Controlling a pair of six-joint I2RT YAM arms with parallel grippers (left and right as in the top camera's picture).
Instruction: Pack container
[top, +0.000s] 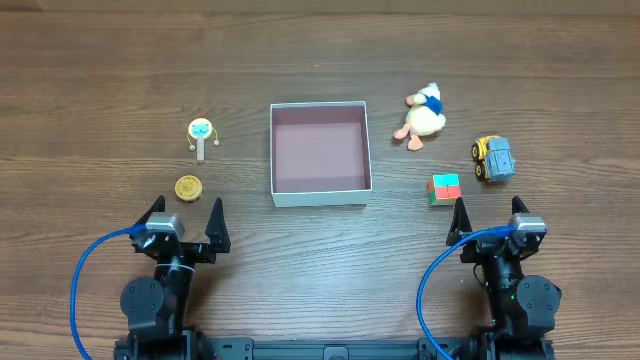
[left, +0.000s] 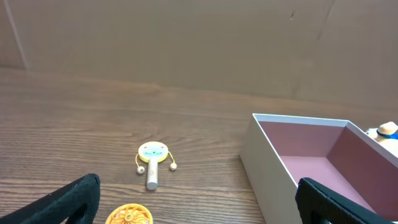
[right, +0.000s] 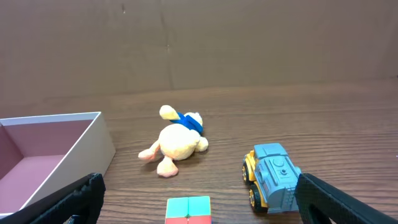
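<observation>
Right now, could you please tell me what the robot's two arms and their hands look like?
Both arms are black with rounded joints. The left hand and right hand each carry two black, tapering, pointed fingers under a small grey block. A bright blue cable loops out from each arm. I can read no markings.
</observation>
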